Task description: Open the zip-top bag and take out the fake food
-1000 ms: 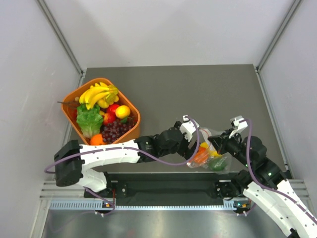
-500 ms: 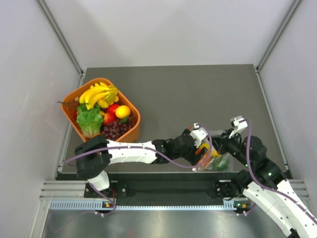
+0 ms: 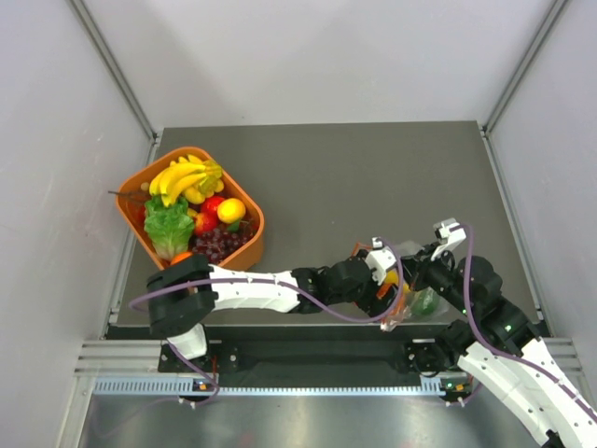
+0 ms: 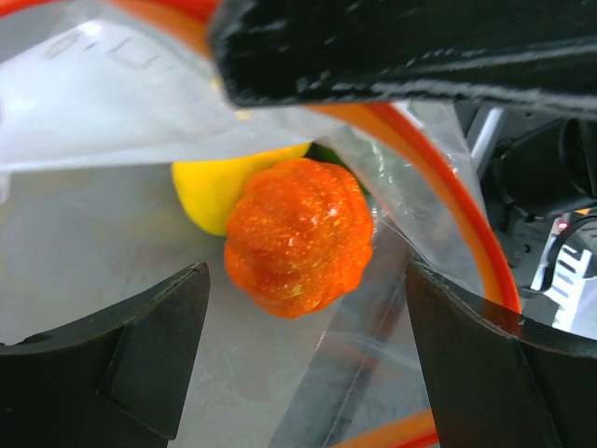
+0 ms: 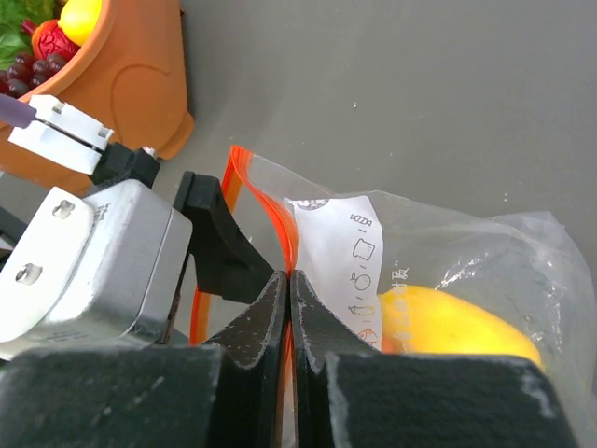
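The zip-top bag (image 3: 403, 314) lies near the table's front edge, right of centre, with its orange-red zip strip (image 4: 450, 191) spread open. My left gripper (image 3: 389, 272) is open with its jaws inside the bag's mouth (image 4: 303, 369), empty, just short of the orange-red round fruit (image 4: 298, 235). A yellow piece (image 4: 213, 189) lies behind that fruit. My right gripper (image 5: 290, 283) is shut on the bag's zip strip at the mouth edge. One left finger (image 5: 219, 247) shows beside it. The green fruit (image 3: 426, 301) sits in the bag's right part.
An orange plastic basket (image 3: 160, 166) at the left holds bananas, lettuce, grapes and other toy food. It also shows in the right wrist view (image 5: 112, 89). The two arms meet closely over the bag.
My left arm has reached to the right and its open gripper has gone into the bag's mouth. The bag has shifted a little right and bunched up. The right gripper has kept its hold.
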`<action>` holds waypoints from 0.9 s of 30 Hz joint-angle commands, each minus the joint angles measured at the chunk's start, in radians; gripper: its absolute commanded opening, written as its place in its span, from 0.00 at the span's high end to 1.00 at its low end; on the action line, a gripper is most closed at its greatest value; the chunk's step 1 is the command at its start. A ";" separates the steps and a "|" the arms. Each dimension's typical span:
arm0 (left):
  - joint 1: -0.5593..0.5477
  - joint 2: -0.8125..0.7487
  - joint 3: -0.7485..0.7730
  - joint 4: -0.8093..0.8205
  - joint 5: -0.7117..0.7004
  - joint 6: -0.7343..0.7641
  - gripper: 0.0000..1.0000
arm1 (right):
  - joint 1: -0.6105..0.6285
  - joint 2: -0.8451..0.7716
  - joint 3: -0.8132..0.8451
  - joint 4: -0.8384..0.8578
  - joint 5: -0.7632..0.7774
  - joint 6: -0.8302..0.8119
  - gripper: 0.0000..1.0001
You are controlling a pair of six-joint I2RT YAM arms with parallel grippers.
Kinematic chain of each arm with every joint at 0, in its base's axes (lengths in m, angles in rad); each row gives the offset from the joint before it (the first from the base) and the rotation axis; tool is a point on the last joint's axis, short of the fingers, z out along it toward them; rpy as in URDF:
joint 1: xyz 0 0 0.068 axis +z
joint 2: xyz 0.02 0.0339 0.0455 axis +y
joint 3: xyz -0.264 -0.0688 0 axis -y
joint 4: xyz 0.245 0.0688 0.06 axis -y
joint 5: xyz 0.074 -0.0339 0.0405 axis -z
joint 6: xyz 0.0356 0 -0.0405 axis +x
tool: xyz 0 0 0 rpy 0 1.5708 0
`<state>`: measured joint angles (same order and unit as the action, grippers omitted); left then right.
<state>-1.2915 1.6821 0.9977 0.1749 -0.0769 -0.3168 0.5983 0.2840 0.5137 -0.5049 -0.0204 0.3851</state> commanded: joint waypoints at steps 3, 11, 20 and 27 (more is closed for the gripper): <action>-0.005 0.066 0.022 0.083 0.054 -0.016 0.10 | 0.012 0.000 0.046 0.020 -0.001 -0.012 1.00; -0.005 0.131 0.068 0.054 0.058 -0.008 0.23 | 0.012 0.000 0.045 0.022 0.000 -0.009 1.00; -0.003 0.143 0.075 0.081 0.055 -0.007 0.71 | 0.012 -0.006 0.043 0.022 -0.001 -0.009 1.00; -0.003 0.111 0.056 0.077 0.040 -0.008 1.00 | 0.012 -0.011 0.042 0.022 0.000 -0.009 1.00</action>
<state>-1.2915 1.8095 1.0344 0.2111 -0.0418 -0.3237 0.5980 0.2836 0.5137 -0.5262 0.0231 0.3744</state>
